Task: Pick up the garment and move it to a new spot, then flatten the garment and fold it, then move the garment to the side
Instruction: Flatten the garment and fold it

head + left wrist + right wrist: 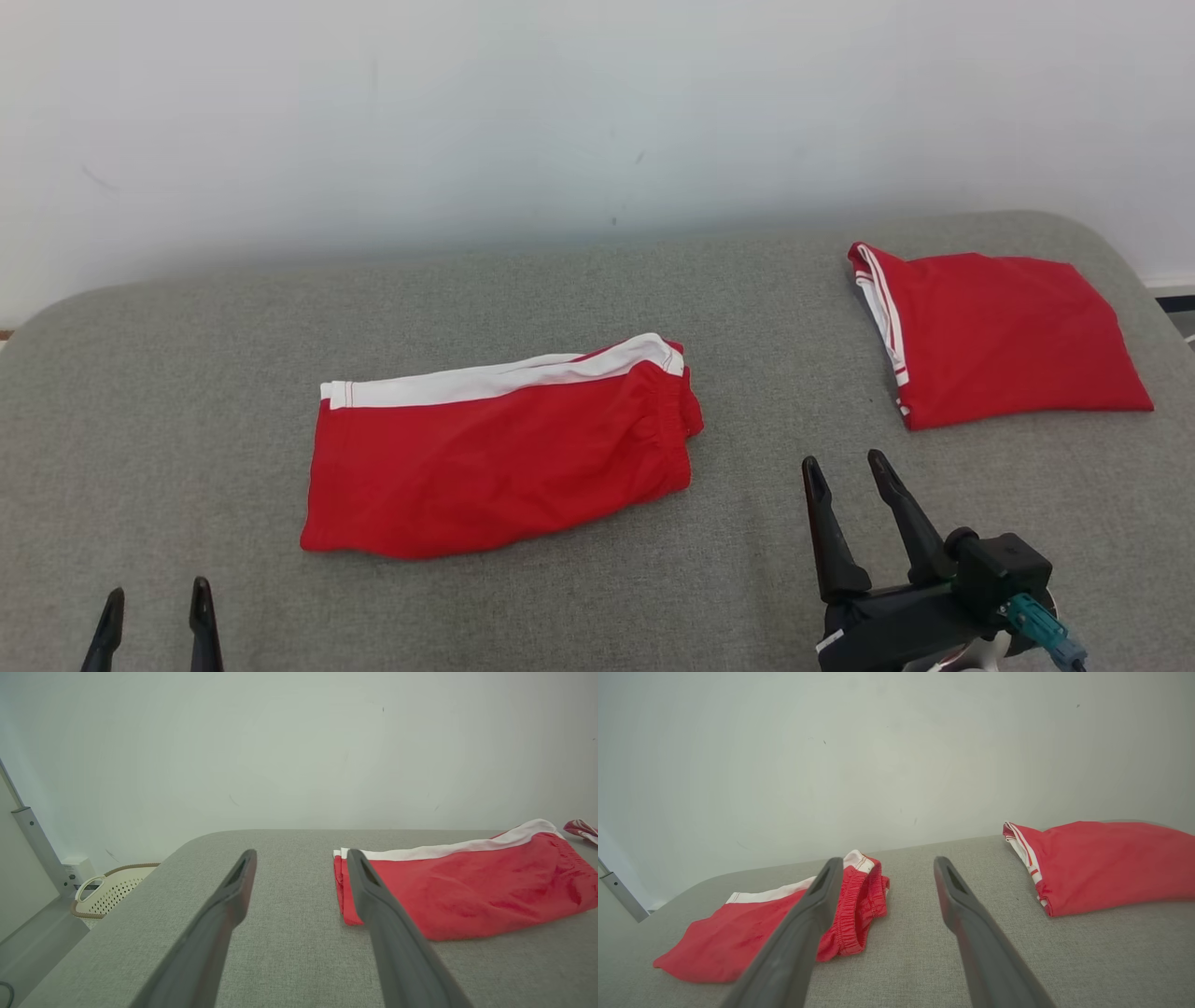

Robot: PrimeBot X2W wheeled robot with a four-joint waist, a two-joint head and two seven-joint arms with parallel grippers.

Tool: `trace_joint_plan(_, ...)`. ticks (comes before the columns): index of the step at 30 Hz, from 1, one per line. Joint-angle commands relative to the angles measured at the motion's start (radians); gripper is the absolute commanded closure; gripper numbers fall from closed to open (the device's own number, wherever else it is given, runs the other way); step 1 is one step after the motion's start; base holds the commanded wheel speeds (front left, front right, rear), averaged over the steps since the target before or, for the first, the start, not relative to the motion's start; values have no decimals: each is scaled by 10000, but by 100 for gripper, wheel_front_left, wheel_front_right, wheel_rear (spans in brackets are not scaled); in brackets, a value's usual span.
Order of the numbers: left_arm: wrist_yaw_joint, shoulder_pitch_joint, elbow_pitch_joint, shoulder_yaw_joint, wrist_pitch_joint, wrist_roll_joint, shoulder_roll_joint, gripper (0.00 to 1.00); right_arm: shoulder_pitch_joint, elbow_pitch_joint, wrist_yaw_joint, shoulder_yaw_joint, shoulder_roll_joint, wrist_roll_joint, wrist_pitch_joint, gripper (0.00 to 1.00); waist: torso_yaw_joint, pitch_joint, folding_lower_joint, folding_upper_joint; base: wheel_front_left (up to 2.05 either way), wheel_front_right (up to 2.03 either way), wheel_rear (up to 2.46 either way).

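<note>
- Bare worktop lies wide open left of the red shorts and along the near edge.
- A clear lane runs between the shorts and the folded red garment at the far right.
- The wall closes off the far side.

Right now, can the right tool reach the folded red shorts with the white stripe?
Probably yes: the open right tool is empty, and only bare grey fabric surface lies between it and the white-striped red shorts; the second red garment lies apart.
</note>
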Motion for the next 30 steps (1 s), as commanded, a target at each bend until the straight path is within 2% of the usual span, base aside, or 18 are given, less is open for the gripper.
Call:
trace_joint_plan(1, -50, -15, 25, 13, -34, 123, -24, 0, 73, 18, 0, 15, 13, -27, -22, 0, -5, -27, 0, 0, 0, 0, 0)
trace_joint_plan(22, -64, -23, 70, 75, -34, 335, -100, 0, -151, 264, 0, 123, -64, -37, 40, 0, 65, -65, 0, 0, 0, 0, 0)
trace_joint_plan(30, -140, -164, 124, -15, -34, 377, -183, 0, -1283, 1275, 0, 366, -75, -118, 249, 0, 245, 30, 0, 0, 0, 0, 0)
